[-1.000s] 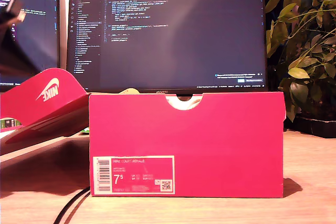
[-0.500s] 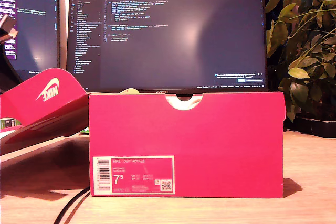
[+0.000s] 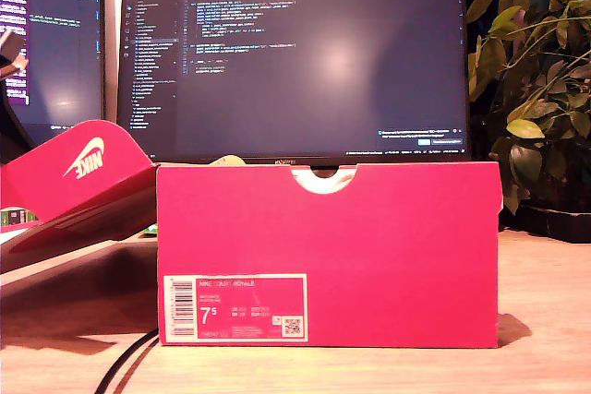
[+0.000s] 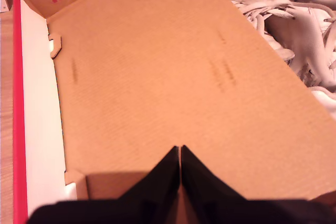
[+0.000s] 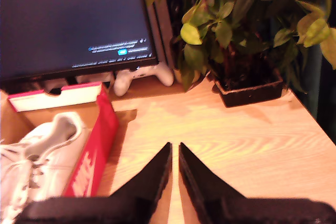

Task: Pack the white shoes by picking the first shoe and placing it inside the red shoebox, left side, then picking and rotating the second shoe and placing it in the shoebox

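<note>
**A:** Three views to go through, so what's in the exterior one?

**B:** Mostly the red shoebox (image 3: pixel 328 256) sitting square in the middle of the wooden table (image 3: pixel 545 320), white "7.5" label on its front and a half-round notch in the top edge. Its red lid (image 3: pixel 78 182) with the white swoosh leans open on the exterior view's left. Big monitor (image 3: pixel 295 57) behind it, a second screen (image 3: pixel 51 43) at the exterior view's left edge, and a leafy plant (image 3: pixel 536 80) on the exterior view's right. A black cable (image 3: pixel 125 366) runs out under the box. Can't see the shoes from here, the front wall hides them.

**A:** And the first wrist view?

**B:** My first gripper (image 4: pixel 180 153) hangs over the brown cardboard inside of the lid, jaws pressed together with nothing between them. White shoes (image 4: pixel 299 30) are heaped just past the lid's edge, laces loose.

**A:** Second wrist view?

**B:** My second gripper (image 5: pixel 175 153) is above bare table beside the box, jaws nearly touching, holding nothing. One white shoe (image 5: pixel 47 145) lies inside the box, against the red side wall. A white game controller (image 5: pixel 142 77) sits under the monitor, near the plant's black tray (image 5: pixel 252 90).
</note>
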`<state>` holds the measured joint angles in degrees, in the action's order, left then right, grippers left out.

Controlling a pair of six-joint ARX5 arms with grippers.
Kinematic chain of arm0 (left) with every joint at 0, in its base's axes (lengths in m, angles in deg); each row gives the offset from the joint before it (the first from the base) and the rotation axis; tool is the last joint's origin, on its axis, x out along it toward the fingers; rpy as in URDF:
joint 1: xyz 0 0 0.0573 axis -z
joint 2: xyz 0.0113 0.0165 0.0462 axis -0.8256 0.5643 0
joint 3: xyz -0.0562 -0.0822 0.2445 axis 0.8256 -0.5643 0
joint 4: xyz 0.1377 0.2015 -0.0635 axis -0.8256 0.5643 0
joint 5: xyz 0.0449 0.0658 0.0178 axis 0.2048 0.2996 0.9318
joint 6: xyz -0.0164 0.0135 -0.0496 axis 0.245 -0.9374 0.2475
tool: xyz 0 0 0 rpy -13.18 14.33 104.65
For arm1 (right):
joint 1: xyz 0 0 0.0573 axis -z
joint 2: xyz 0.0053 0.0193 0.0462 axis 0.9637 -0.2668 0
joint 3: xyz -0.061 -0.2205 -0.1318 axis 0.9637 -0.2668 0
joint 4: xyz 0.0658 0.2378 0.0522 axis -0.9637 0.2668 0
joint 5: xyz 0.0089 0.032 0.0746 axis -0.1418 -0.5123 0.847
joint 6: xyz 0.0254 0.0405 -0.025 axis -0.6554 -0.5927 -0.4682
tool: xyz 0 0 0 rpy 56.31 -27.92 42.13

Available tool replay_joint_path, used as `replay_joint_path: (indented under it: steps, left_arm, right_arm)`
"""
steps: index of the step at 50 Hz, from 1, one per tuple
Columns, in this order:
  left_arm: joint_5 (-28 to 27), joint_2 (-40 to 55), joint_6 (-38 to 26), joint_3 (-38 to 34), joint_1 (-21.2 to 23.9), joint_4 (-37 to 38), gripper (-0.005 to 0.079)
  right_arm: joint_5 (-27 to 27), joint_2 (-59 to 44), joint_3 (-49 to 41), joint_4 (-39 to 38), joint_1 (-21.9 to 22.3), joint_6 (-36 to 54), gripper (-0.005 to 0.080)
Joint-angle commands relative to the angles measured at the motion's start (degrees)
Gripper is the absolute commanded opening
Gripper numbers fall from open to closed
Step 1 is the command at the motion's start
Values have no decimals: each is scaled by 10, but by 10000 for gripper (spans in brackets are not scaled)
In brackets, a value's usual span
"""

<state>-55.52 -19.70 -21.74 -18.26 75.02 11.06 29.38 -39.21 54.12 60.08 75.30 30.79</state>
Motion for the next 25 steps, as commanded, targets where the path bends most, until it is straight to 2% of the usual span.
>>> replay_joint_path:
  steps: [1,25]
  left_arm:
    - [0,2,2,-14,-1,-3,-18]
    - [0,2,2,-14,-1,-3,-18]
  right_arm:
    - [2,14,-21,-6,5,-1,-13]
    - [3,92,-85,-44,5,0,-13]
